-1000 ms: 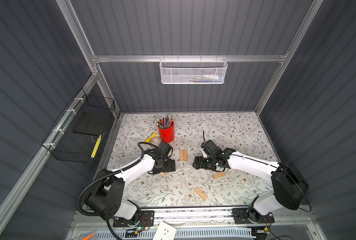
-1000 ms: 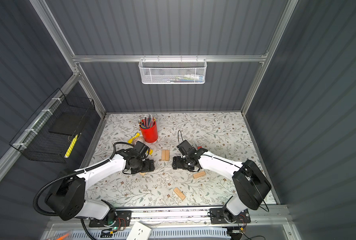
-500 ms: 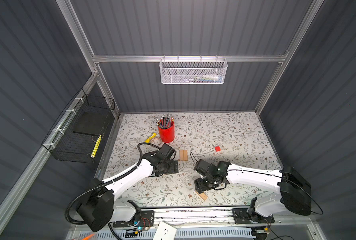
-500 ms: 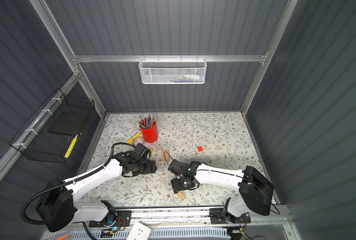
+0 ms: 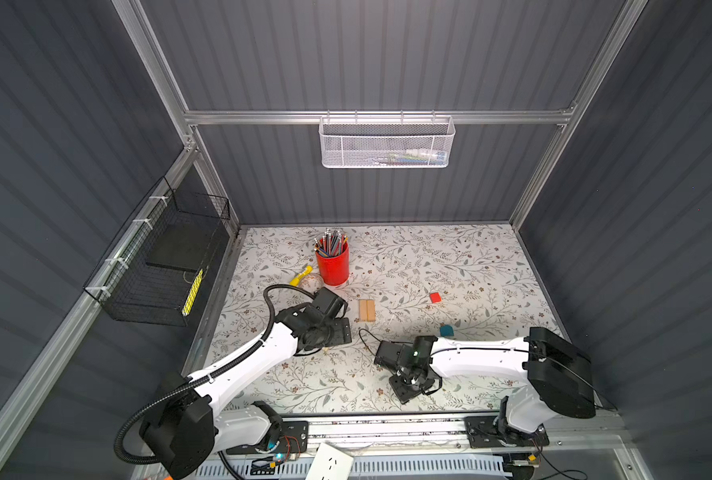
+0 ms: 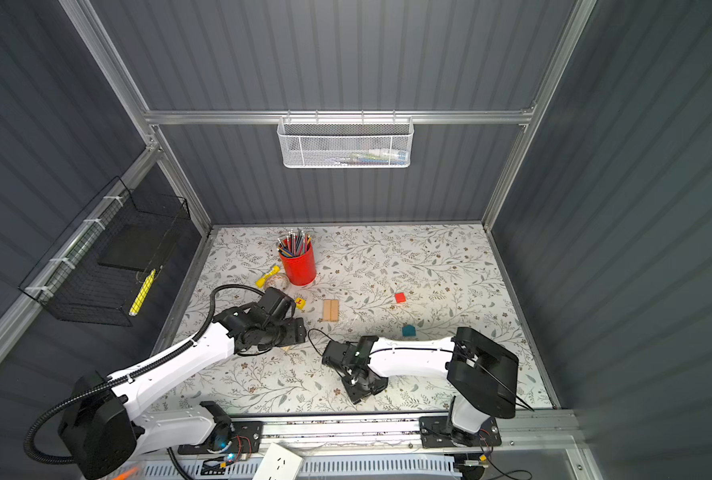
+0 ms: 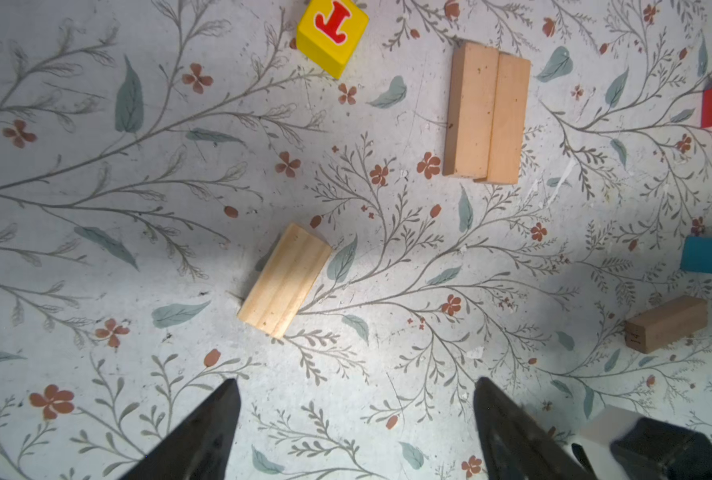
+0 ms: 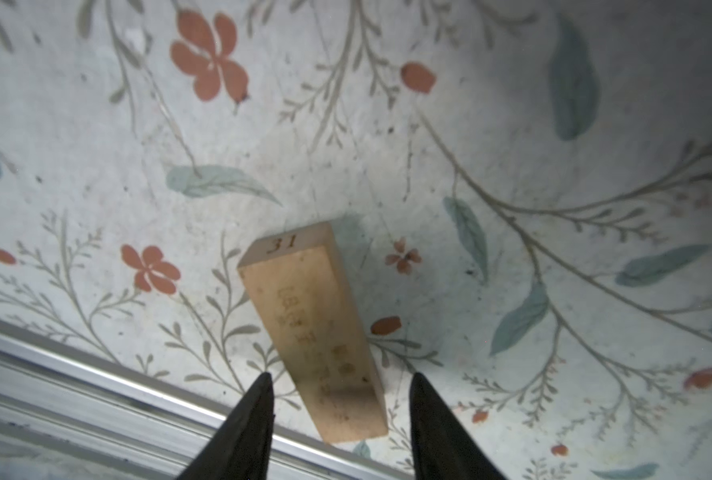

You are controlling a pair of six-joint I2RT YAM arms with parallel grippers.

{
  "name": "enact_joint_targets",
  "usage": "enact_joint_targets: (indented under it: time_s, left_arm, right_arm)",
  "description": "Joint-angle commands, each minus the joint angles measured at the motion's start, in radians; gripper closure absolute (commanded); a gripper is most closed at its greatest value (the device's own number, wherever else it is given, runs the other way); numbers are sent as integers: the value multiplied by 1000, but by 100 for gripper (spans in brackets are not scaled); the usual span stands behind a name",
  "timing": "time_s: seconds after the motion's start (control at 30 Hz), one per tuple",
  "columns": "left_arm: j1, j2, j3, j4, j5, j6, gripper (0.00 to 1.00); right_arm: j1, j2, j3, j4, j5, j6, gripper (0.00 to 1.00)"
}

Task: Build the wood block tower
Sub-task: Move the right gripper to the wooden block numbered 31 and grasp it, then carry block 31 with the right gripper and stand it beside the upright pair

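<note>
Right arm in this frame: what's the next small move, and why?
Probably close the right gripper on the plank. Its fingers flank one end of the plank with a gap on each side, so nothing is gripped yet. The plank lies flat, well apart from the two planks laid side by side.
</note>
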Motion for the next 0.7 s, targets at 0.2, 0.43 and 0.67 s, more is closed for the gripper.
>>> enact_joint_targets:
  time_s: [0.2,0.43,0.67]
  left_arm:
    - [-1,-25,-29,-30,-52,-27,12]
    - [-1,-31,-39,-26,-60,-31,12]
    - [16,-54,-39,-10,-58,-27,12]
  right_arm:
    - [0,42,44,-21,58,-20,64]
    - [-1,43,52,-29,65,-22,75]
    - [-64,-11,107,-67,69,8,78]
